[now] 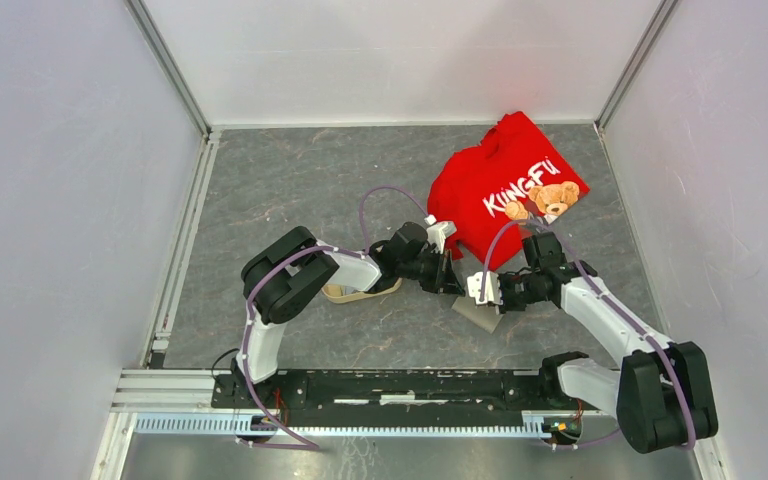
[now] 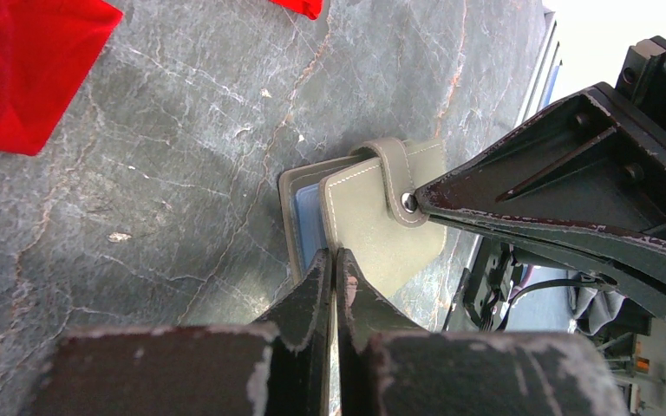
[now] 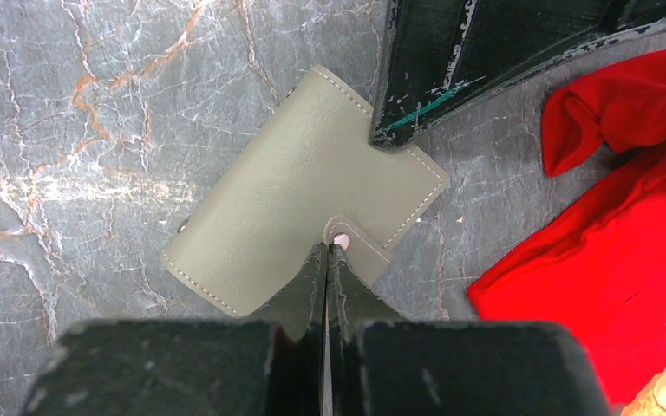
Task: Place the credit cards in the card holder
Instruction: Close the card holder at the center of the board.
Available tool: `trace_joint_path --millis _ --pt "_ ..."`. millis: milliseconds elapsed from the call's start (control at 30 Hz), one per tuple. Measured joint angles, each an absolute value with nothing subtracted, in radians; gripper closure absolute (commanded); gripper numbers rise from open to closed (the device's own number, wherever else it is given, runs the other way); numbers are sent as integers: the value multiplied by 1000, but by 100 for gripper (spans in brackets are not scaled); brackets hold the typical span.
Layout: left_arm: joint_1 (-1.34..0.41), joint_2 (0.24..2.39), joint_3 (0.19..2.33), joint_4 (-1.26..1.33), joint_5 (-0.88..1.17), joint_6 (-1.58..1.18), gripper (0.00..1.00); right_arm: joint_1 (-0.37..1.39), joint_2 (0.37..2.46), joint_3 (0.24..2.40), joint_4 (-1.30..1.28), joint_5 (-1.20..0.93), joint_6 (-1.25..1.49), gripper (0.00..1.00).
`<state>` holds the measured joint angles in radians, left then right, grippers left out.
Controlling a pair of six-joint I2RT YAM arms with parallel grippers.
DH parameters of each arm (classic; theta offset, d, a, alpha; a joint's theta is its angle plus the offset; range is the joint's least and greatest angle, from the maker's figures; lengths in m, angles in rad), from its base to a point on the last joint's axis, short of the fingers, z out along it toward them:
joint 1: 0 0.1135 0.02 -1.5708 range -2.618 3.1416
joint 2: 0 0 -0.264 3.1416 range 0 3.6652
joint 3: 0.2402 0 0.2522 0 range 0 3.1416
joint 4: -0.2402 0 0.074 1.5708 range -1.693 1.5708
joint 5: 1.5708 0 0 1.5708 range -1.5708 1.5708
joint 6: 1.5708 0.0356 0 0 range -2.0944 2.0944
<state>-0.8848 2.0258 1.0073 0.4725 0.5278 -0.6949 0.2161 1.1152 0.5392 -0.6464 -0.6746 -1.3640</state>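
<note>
The card holder (image 1: 480,318) lies folded shut on the stone-patterned table between my two grippers. It is olive-grey with a snap strap (image 3: 344,232). In the left wrist view a blue layer (image 2: 306,221) shows between the covers of the card holder (image 2: 373,225); I cannot tell if it is a card. No loose credit cards are in view. My left gripper (image 2: 335,256) is shut, its tips at the holder's cover edge. My right gripper (image 3: 327,249) is shut, its tips on the snap strap of the card holder (image 3: 286,186). Both grippers meet over the holder in the top view: left gripper (image 1: 453,283), right gripper (image 1: 481,291).
A red shirt (image 1: 505,190) with a bear print lies just behind the grippers, at the back right. A beige oval tray (image 1: 345,294) lies under the left forearm. White walls enclose the table on three sides.
</note>
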Motion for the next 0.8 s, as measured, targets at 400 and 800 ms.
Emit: trace_joint_path --millis 400,800 --pt "-885 2026 1007 473 528 -696 95 221 1098 536 -651 -664 -1370 100" --pt "-885 2026 1007 471 529 -711 95 247 1098 525 -629 -644 -1364 100"
